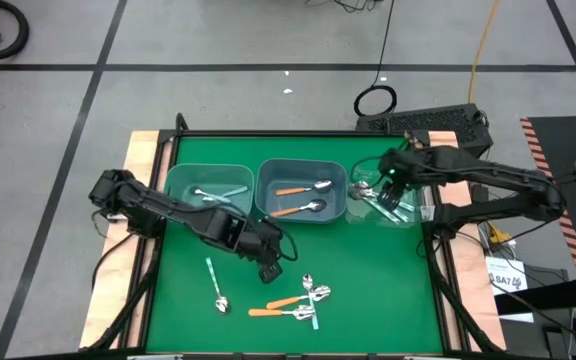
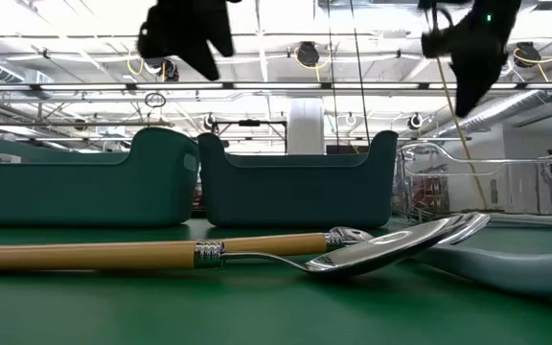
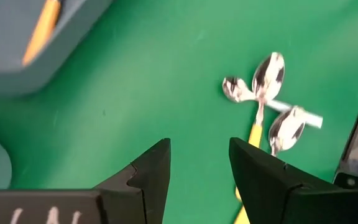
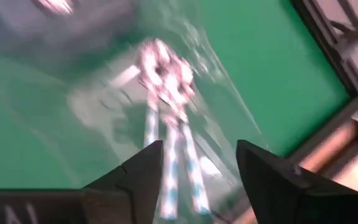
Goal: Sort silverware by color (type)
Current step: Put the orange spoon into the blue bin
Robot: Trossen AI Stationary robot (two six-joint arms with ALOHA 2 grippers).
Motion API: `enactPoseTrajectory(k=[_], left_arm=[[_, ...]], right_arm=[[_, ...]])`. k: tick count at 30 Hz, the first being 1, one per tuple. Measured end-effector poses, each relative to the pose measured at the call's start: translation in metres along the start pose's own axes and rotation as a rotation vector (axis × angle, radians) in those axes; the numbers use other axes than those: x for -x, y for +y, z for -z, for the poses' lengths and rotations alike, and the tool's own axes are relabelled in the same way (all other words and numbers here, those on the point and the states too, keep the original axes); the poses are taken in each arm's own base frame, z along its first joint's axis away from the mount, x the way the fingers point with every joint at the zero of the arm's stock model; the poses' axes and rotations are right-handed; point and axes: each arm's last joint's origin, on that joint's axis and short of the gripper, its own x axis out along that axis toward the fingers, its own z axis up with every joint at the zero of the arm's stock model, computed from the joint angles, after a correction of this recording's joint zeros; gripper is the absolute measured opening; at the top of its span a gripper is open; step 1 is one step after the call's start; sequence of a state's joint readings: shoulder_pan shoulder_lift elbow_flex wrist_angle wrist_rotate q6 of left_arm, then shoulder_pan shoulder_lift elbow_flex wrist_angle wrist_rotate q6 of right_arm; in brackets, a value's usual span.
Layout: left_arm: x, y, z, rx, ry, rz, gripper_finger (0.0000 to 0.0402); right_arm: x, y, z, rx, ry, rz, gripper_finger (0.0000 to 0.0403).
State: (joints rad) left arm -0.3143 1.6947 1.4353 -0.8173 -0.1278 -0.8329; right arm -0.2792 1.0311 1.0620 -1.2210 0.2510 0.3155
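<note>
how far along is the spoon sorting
About halfway. The left bin holds light blue spoons, the middle bin two orange ones, and the clear right bin has several. Both the left hand and right hand are open and empty. The loose spoon and spoon pile remain.

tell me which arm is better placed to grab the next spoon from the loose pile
Left. The left gripper hangs open just beside the loose spoons; the right gripper is over the far right bin.

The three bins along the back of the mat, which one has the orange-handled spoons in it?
The middle bin: two orange-handled spoons lie in it. The left bin holds pale-handled ones, and the clear right bin holds light-blue-handled ones.
</note>
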Motion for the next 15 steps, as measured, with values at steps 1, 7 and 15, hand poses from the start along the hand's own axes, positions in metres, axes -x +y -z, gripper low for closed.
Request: enactPoseTrajectory(k=[1,7,15], left_arm=[[0.000,-0.001,0.003,0.003,0.008,-0.002,0.0170],[0.003,-0.014,0.016,0.014,0.018,0.024,0.0170],[0.001,-0.031,0.037,-0.001,0.027,0.037,0.0170]], right_arm=[[0.005,0.000,0.000,-0.013,-0.036,-0.027,0.0193],[0.020,0.003,0.006,-0.017,-0.178,-0.166,0.0185],[0.035,0.003,0.022,0.029,-0.239,-0.260,0.0185]])
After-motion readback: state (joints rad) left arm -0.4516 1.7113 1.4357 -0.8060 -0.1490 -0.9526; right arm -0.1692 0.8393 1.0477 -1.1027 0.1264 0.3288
